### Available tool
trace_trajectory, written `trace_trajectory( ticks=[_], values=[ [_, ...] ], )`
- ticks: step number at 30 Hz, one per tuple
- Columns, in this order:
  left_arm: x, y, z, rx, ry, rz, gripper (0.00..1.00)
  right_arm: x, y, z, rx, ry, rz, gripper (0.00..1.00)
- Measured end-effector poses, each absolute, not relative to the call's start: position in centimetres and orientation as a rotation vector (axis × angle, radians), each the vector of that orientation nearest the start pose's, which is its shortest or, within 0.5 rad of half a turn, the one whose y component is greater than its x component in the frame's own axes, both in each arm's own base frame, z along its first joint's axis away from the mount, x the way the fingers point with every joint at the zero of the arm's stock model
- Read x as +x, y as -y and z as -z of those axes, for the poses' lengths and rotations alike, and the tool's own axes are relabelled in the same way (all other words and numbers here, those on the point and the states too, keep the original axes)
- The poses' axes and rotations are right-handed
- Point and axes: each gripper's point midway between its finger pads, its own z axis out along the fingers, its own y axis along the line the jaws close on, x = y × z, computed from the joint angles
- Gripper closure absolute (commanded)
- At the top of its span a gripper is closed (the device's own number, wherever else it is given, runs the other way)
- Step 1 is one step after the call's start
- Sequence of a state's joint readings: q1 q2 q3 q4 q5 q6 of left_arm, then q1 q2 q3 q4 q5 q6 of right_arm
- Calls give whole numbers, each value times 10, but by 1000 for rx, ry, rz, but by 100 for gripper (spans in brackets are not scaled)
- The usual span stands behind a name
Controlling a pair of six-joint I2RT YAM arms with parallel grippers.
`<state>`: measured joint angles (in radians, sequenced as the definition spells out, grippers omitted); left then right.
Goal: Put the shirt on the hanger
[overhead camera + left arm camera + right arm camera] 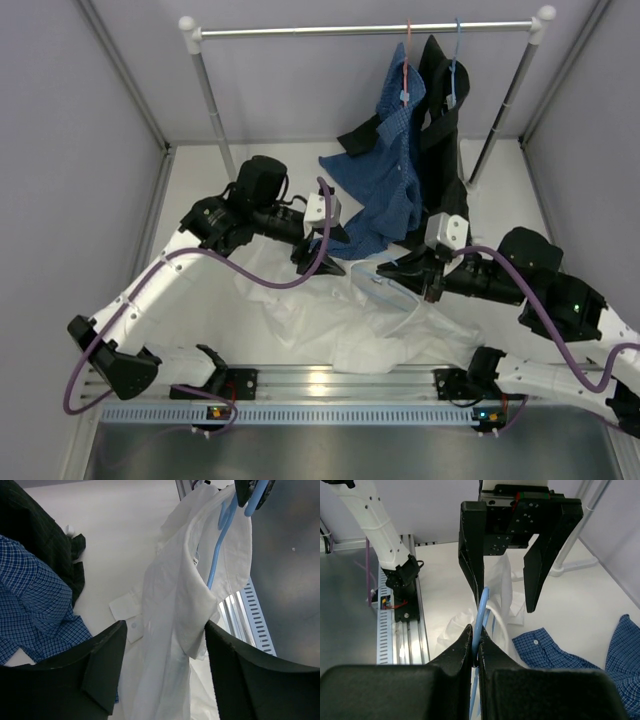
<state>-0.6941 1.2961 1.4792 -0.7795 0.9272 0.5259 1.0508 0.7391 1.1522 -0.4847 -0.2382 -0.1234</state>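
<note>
- White counter (pixel 200 190), grey walls: shirt (pixel 340 320) lies mostly heaped between both arms.
- Right pincer (pixel 476 635) clamps the hanger (pixel 481 610); one shoulder appears draped over its wire.
- Left pincer (pixel 164 625) stands wide, empty, facing the cloth.
- Outstanding, in my judgement: seating the second shoulder.

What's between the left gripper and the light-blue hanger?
Folds of the white shirt, hanging before the left gripper and partly covering the hanger, in the left wrist view.
</note>
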Motion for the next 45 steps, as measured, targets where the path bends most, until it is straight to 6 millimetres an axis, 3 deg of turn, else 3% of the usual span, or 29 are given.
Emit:
trace_trajectory(
  ticks=[3,6,10,13,20,22,24,25,32,35,39,42,45],
  values=[
    [164,307,-326,1600,-1358,1129,43,101,-252,-388,-1108,-1316,-898,100],
    [164,310,-322,1605,-1371,1152,44,101,-252,-387,-1108,-1318,-897,100],
    [160,311,-321,1607,-1375,1183,69,103,-251,-389,-1097,-1318,-892,100],
    [156,311,-322,1616,-1367,1206,100,106,-248,-390,-1074,-1322,-872,100],
    [145,311,-326,1658,-1293,1226,100,115,-240,-396,-996,-1327,-844,98],
    [147,311,-325,1663,-1284,1210,100,116,-241,-393,-981,-1343,-850,70],
    [149,310,-324,1664,-1286,1192,100,117,-241,-390,-964,-1359,-858,20],
    [151,310,-323,1662,-1290,1182,100,117,-240,-389,-955,-1364,-857,13],
    [160,303,-318,1682,-1276,1075,100,124,-211,-379,-876,-1425,-760,11],
    [153,297,-321,1695,-1241,1052,100,122,-181,-375,-826,-1478,-698,16],
    [144,290,-330,1705,-1183,1038,100,126,-134,-382,-691,-1531,-584,16],
    [139,286,-337,1707,-1143,1044,100,127,-116,-364,-682,-1595,-508,17],
    [137,286,-338,1706,-1131,1065,100,123,-113,-336,-774,-1655,-464,16]
  ],
)
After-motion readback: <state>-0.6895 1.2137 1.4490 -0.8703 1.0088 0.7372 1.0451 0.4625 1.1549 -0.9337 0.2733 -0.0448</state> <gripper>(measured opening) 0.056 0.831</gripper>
